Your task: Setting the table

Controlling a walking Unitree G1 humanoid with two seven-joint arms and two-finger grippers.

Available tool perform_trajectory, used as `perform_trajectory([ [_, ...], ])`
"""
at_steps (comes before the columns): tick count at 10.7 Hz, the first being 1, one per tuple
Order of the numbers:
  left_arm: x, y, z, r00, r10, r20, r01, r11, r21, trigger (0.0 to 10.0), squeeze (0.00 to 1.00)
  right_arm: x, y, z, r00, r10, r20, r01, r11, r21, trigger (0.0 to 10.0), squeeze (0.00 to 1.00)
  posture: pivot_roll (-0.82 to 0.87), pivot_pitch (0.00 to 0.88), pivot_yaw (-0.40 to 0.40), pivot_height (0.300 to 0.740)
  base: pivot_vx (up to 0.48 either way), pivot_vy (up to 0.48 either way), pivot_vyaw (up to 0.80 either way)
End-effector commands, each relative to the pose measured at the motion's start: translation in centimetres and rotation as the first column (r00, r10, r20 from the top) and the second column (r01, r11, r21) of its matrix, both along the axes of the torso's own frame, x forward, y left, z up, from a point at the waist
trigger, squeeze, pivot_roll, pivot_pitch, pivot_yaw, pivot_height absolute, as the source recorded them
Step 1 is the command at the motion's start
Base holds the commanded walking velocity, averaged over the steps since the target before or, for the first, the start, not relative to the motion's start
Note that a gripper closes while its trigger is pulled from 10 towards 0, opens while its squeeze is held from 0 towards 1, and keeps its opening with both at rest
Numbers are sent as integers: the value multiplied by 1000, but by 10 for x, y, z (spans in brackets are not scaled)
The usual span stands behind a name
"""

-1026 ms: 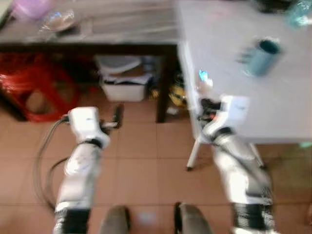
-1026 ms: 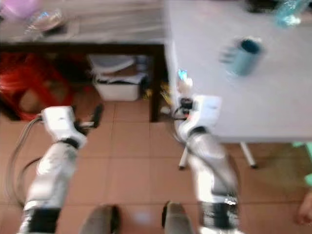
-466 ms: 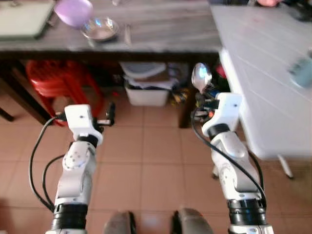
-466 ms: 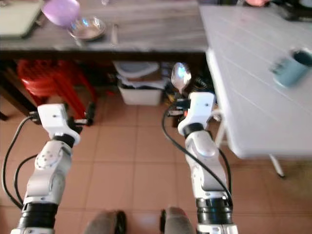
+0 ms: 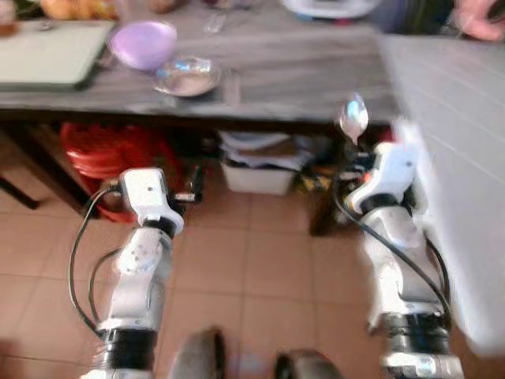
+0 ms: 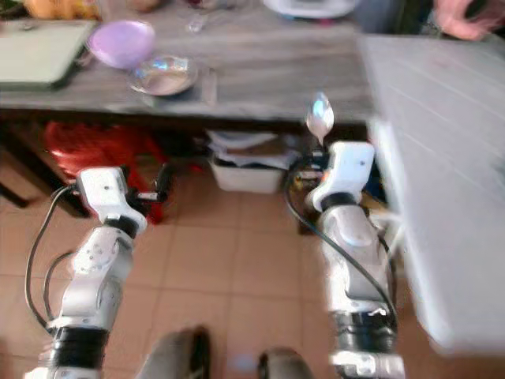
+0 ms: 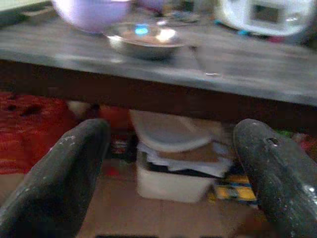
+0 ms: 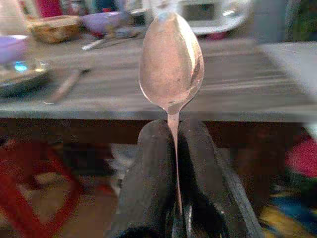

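My right gripper (image 8: 173,148) is shut on a metal spoon (image 8: 171,62), whose bowl (image 5: 353,118) stands upright in front of the dark wooden table's edge (image 5: 260,122). On that table lie a purple bowl (image 5: 144,43), a steel bowl (image 5: 187,76), a green board (image 5: 49,52) and a loose utensil (image 5: 231,83). My left gripper (image 7: 168,163) is open and holds nothing, low in front of the table's underside. A white table (image 5: 465,158) stands on the right.
Under the dark table sit red plastic stools (image 5: 110,154) and a white bin with papers (image 5: 260,162). A white appliance (image 7: 265,15) stands at the table's back. A pink object (image 5: 480,17) shows at the far right corner. The floor is brown tile (image 5: 252,268).
The camera has swung left: the dark table now fills the front and the white table has slid right. The right gripper still holds the spoon upright.
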State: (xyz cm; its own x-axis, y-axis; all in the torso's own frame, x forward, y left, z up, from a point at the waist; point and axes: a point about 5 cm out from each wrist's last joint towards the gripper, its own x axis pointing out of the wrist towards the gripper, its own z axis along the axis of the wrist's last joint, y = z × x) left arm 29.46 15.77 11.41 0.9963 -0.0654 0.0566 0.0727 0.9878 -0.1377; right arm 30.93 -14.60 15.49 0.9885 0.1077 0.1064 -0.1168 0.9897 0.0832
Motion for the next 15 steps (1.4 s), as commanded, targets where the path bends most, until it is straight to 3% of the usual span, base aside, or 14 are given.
perform_trajectory([
  [1, 0, -4, 2, 1000, -4, 10, 4, 1000, 3, 10000, 0, 0, -8, 3, 1000, -25, 15, 25, 1000, -6, 0, 0, -72, 148, 23, 740, 472, 0, 0],
  [8, 2, -3, 1, 1000, 3, 0, -3, 1000, -10, 10000, 0, 3, -10, 5, 999, -35, 31, 35, 999, -4, 0, 0, -71, 148, 26, 740, 411, 84, 0],
  [9, 1, -1, 2, 1000, 17, 5, -17, 1000, -11, 10000, 0, 3, -10, 4, 999, -37, 22, 37, 999, -10, 10000, 0, -73, 149, 26, 740, 0, 431, 0],
  [12, -8, 8, 3, 998, 65, 28, -65, 998, 17, 10000, 0, 2, -13, 1, 999, -52, 11, 52, 999, -11, 10000, 0, -73, 154, 29, 740, 0, 0, 0],
  [15, -6, 14, 9, 994, 98, 40, -99, 995, 28, 10000, 0, 4, -12, 2, 999, -43, 5, 43, 999, 2, 10000, 0, -61, 175, 30, 740, 0, 0, 0],
])
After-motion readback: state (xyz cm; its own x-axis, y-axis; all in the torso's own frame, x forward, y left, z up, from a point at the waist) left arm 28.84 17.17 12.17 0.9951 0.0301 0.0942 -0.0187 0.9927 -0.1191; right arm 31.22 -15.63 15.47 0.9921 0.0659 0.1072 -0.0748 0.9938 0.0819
